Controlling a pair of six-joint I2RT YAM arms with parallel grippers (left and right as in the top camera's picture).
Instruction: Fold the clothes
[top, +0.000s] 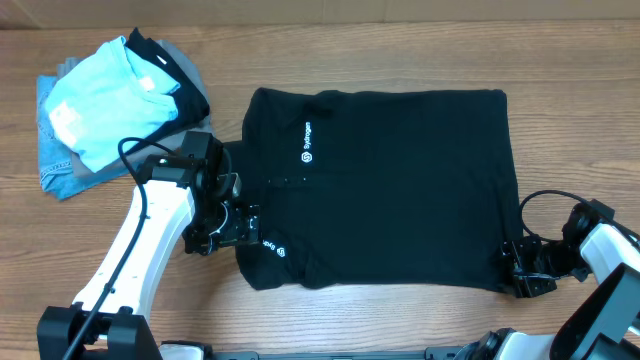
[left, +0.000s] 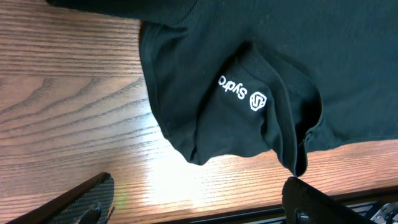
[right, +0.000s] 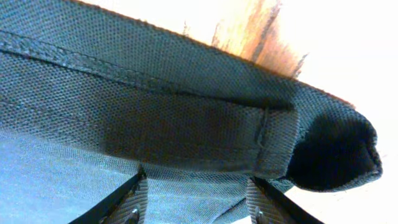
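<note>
The black polo shirt (top: 400, 190) lies spread flat on the table (top: 570, 60). It looks light, limp knit, best pinched at the seams. The left gripper (top: 232, 222) gapes empty beside the near sleeve (left: 242, 118). The right gripper (top: 528, 272) sits at the near-right hem corner (right: 273, 143); it is not clamped yet.

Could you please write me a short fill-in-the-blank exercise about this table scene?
1. The black polo shirt lies spread flat on a ___ table.
2. The T-shirt atop the pile of clothes is light ___.
3. The left gripper, jaws open, hovers by the shirt's logo-bearing ___.
4. The right gripper is at the shirt's bottom ___.
Missing words: wooden; blue; sleeve; hem.
</note>
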